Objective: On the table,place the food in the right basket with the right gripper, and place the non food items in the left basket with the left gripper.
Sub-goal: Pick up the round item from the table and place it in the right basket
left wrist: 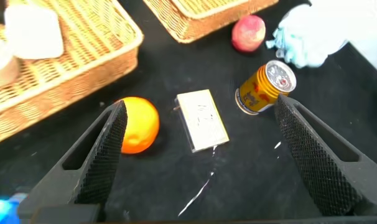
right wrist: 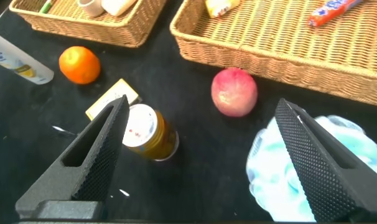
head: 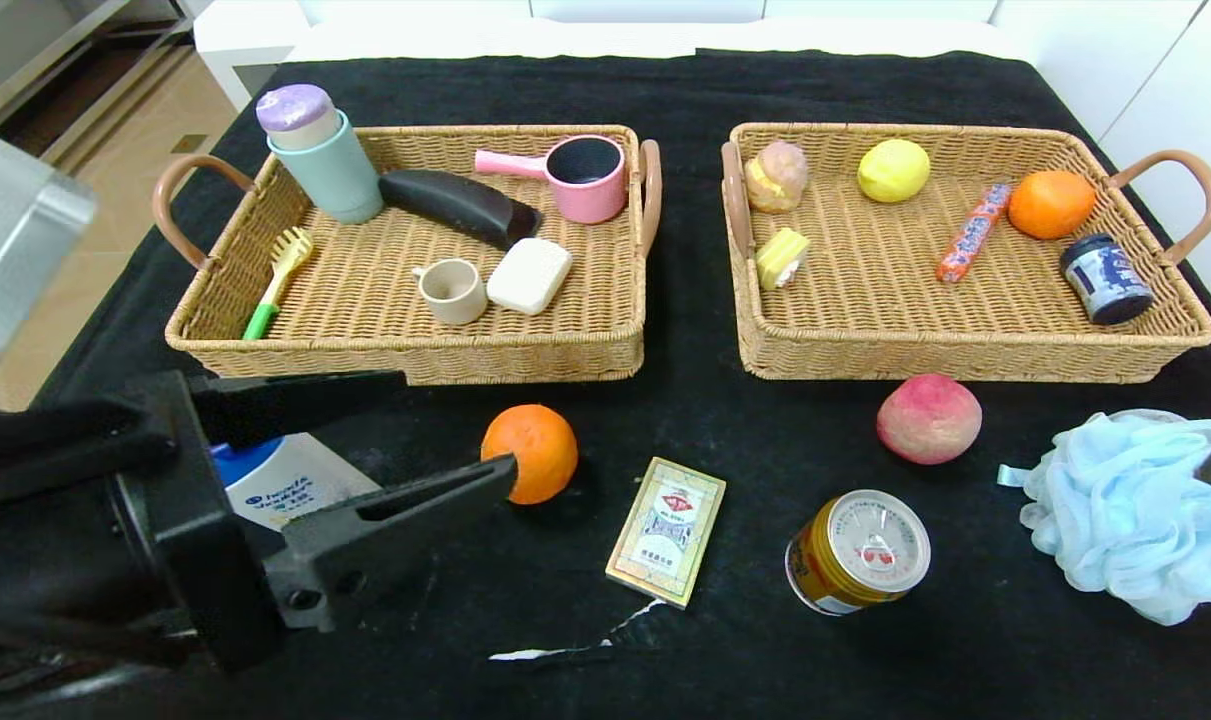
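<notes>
My left gripper (head: 455,425) is open and empty, low over the table's front left. The white shampoo bottle (head: 285,480) with a blue cap lies beneath it. An orange (head: 530,452) sits by one fingertip (head: 495,470). In the left wrist view the gripper (left wrist: 201,109) frames the cream-green card box (left wrist: 203,120) and the orange (left wrist: 139,124). The gold can (head: 858,552), the peach (head: 928,418) and the pale-blue pouf (head: 1135,510) lie at the front right. My right gripper (right wrist: 202,106) is open and empty above the can (right wrist: 148,130), the peach (right wrist: 234,92) and the pouf (right wrist: 282,168).
The left basket (head: 405,355) holds a mint cup (head: 333,170), a pink pot, a dark brush, a small cup and a sponge. The right basket (head: 965,360) holds a lemon (head: 893,170), another orange (head: 1050,203), a jar and snacks. A white tear (head: 565,648) marks the black cloth.
</notes>
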You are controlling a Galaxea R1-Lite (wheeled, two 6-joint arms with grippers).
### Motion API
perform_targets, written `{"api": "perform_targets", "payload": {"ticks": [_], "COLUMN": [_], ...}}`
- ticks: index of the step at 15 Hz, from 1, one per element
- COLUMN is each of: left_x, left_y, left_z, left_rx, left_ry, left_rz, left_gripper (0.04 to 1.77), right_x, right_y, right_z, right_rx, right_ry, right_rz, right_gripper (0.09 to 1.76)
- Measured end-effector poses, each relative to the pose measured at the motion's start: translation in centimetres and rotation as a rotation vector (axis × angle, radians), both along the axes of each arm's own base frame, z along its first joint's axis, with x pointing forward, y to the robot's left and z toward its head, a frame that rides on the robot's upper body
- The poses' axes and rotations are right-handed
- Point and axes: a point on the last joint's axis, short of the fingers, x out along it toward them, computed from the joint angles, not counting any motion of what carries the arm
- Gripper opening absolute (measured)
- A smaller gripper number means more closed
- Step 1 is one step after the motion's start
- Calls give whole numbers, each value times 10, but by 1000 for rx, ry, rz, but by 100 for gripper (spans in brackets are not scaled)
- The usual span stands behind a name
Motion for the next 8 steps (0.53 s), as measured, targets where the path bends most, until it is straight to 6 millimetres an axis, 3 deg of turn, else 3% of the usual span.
{"api": "perform_targets", "payload": {"ticks": [8], "left_x": [-2], "left_y": [-7], "left_z": [-3], "left_rx": [13], "left_ry": [14], "left_rz": [-41], "left_gripper": [172], "right_x": [9], "right_y": [7], "right_z": [-1], "right_rx": [-17], "right_ry": [33], "right_rz": [29], "right_gripper": [171]}}
